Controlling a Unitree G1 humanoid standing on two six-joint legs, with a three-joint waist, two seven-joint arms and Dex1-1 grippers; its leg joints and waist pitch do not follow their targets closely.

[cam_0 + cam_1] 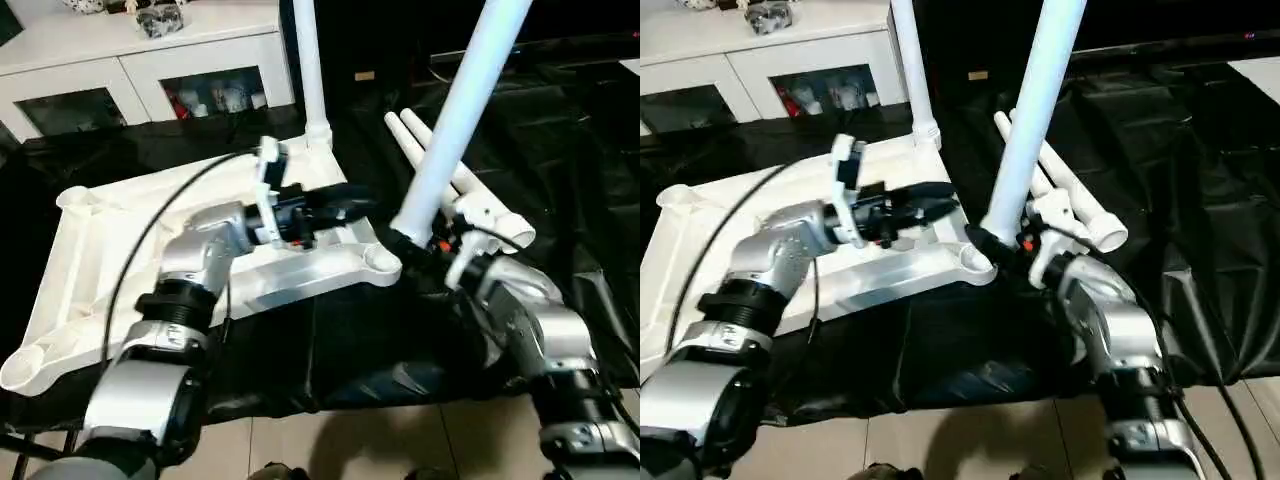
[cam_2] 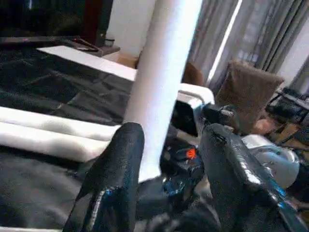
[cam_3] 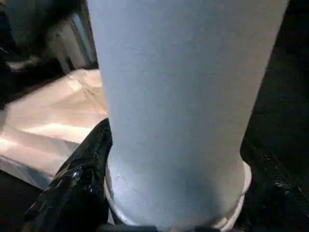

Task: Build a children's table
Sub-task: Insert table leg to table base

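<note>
The right pincer (image 1: 425,243) was clamped on a tilted leg (image 1: 462,110) beside the tabletop (image 1: 90,250); the left pincer (image 1: 345,200) was parted, empty. One leg (image 1: 310,70) was seated upright; two legs (image 1: 455,180) were left lying beyond.

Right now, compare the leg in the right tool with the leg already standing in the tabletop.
The leg in the right tool leans, while the standing leg is upright. The held leg has its lower end clamped between the right tool's fingers beside the tabletop, near its corner socket; the standing leg sits in a far corner socket. Both are white tubes running out of the picture's top.
</note>
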